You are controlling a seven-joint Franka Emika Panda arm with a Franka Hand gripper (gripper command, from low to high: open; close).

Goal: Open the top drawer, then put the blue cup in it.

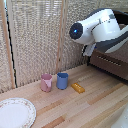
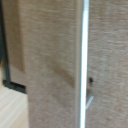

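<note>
The blue cup (image 1: pixel 62 80) stands upright on the wooden table, between a pink cup (image 1: pixel 46 82) and a yellow block (image 1: pixel 78 88). My arm reaches in from the exterior view's right, and the gripper (image 1: pixel 89 49) is up against the dark-brown cabinet (image 1: pixel 112 64), far above the cup. Its fingers are hidden there and do not show in the wrist view. A brown drawer front (image 2: pixel 50 65) with a thin silver bar handle (image 2: pixel 85 55) fills the wrist view at close range. I cannot tell if it is the top drawer. It looks shut.
A white patterned plate (image 1: pixel 15 113) lies at the table's front, on the exterior view's left. Woven screens with wooden posts (image 1: pixel 37 40) stand behind the table. The cabinet stands at the back on the exterior view's right.
</note>
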